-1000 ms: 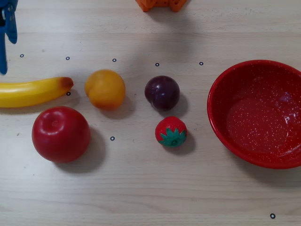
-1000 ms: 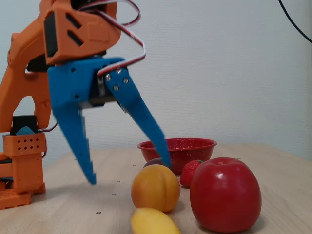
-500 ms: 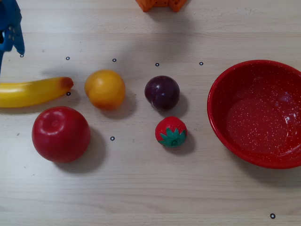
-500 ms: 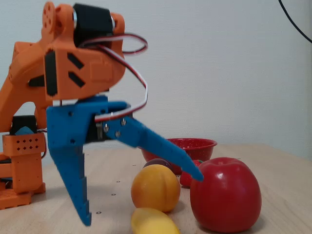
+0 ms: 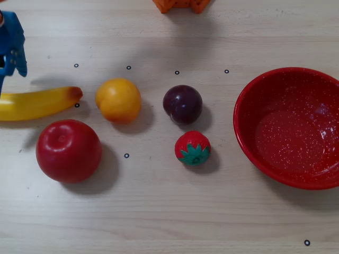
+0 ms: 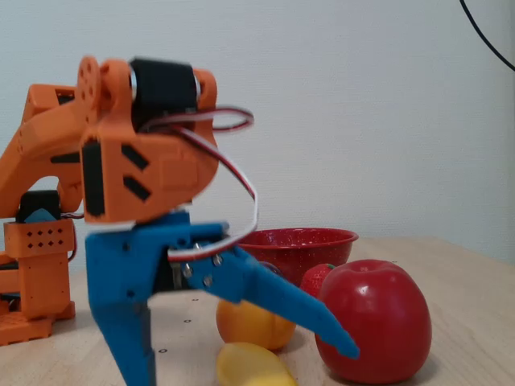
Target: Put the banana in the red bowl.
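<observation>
Overhead, at the far left edge: blue gripper [image 5: 8,58], only partly in frame, just above the banana [image 5: 37,103] and not touching it there. Below it, that banana: long, glossy yellow, gently curved, lying flat on the pale wooden table [image 5: 159,211], reddish-brown tip pointing right, other end cut off by the frame edge. Below the banana, touching or nearly so: big shiny red apple [image 5: 69,151]. Just right of the banana's tip: round orange-yellow fruit [image 5: 118,100]. Further right: dark purple plum [image 5: 182,104], and just below it a small red strawberry [image 5: 193,147] with a green leafy cap. Far right, well apart from the banana: red bowl [image 5: 265,84], wide, glossy, speckled white, holding nothing, its right side out of frame. Now the fixed view, again from the left: orange arm [image 6: 121,161] at left and centre, carrying the blue gripper [image 6: 245,362] with fingers spread wide, one finger [image 6: 125,322] pointing straight down, the other slanting right toward the apple [image 6: 374,322]. Between those fingers, low at the frame edge: yellow end of the banana [image 6: 249,366], ungripped. Behind it the orange-yellow fruit [image 6: 249,323], then the red bowl [image 6: 298,241] further back.
</observation>
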